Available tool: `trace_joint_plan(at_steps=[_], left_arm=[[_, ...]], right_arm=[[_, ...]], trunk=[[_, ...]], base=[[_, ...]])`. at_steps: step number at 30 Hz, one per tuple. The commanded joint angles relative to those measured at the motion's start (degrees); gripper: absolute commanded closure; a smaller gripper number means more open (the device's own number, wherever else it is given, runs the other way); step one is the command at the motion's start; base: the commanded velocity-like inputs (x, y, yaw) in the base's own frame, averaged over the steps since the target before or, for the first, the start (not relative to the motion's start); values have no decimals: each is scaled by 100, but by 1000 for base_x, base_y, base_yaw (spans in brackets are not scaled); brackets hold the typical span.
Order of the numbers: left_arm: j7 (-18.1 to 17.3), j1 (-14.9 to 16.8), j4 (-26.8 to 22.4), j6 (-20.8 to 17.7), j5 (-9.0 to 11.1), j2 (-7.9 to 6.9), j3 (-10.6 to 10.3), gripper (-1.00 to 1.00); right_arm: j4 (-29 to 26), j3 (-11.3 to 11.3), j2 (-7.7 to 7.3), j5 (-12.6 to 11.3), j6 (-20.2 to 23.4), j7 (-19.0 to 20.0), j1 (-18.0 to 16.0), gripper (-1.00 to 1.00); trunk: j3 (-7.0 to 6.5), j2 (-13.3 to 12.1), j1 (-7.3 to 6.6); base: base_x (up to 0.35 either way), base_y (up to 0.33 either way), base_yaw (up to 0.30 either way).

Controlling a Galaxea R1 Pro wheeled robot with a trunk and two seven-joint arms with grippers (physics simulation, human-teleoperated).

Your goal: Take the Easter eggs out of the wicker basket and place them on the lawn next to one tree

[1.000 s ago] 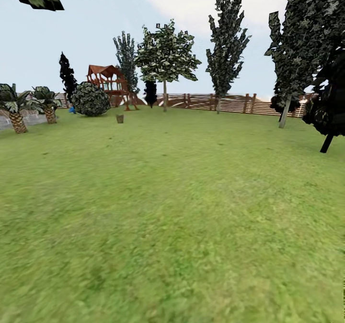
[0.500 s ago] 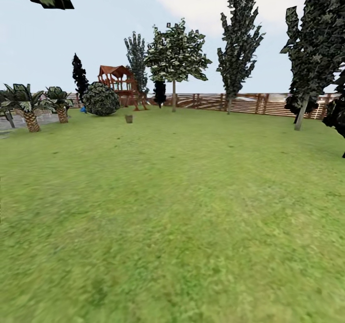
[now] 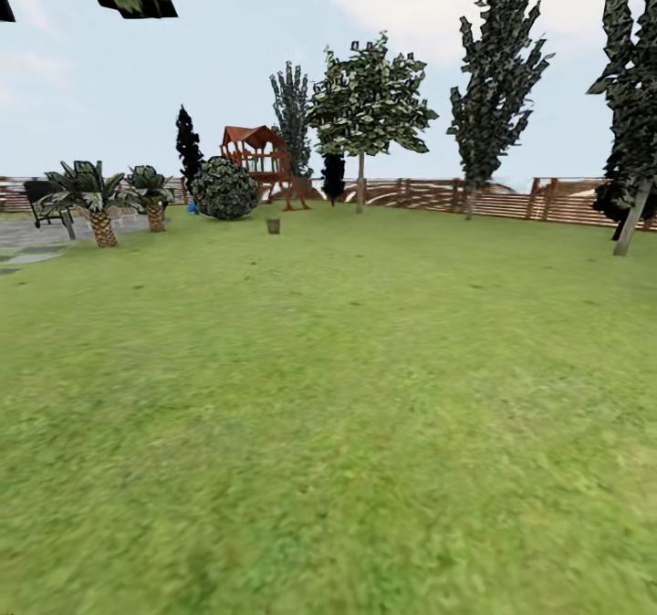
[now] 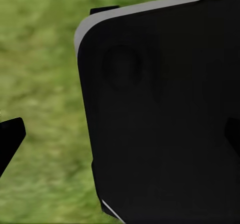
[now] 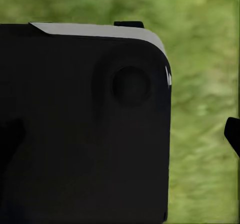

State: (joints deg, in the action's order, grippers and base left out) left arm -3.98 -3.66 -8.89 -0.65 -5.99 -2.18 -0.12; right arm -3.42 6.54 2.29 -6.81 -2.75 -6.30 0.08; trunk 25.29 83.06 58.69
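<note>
Far off on the lawn [image 3: 347,396] stands the small brown wicker basket [image 3: 274,225], in front of the playhouse. The Easter eggs are out of view at this distance. A tree [image 3: 363,113] with a pale trunk and light-green leaves rises behind and right of the basket, by the fence. My left gripper [image 4: 120,136] hangs over grass beside my black body panel [image 4: 165,109], fingers spread wide and holding nothing. My right gripper [image 5: 120,134] is likewise open, one fingertip [image 5: 232,134] showing against the grass.
A round dark bush [image 3: 224,189] and a wooden playhouse [image 3: 265,159] sit left of the basket. Two short palms [image 3: 91,204] border a paved patch [image 3: 32,245] at far left. A slatted fence [image 3: 511,197] closes the back, with tall dark trees [image 3: 497,67] along it.
The whole head view has swung left, so basket, trees and fence sit further right in the picture. The paved patch and more fence have come in at the left.
</note>
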Motion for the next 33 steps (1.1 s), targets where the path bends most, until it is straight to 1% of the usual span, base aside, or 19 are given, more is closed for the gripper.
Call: trace_joint_plan(at_steps=[1,4,7,16,33], left_arm=[[-13,-3,-16,-6,-61,-1,3,-100],[-10,-3,-16,-6,-61,-1,3,-100],[-9,-3,-16,-9,-61,-1,3,-100],[-6,-3,-16,-7,-60,-2,3,-100],[-1,-3,-24,-8,-56,-5,7,-100]], right_arm=[[-2,49,3,-63,-15,-21,1,-100],[-2,49,4,-67,-24,-21,1,-100],[-1,43,2,-81,-45,-2,1,-100],[110,49,11,-75,-41,5,1,-100],[129,41,9,-83,-49,6,1,-100]], trunk=[[4,2,4],[5,2,4],[5,2,4],[5,2,4],[5,2,4]], base=[[328,0,253],[328,0,218],[328,0,51],[328,0,4],[328,0,0]])
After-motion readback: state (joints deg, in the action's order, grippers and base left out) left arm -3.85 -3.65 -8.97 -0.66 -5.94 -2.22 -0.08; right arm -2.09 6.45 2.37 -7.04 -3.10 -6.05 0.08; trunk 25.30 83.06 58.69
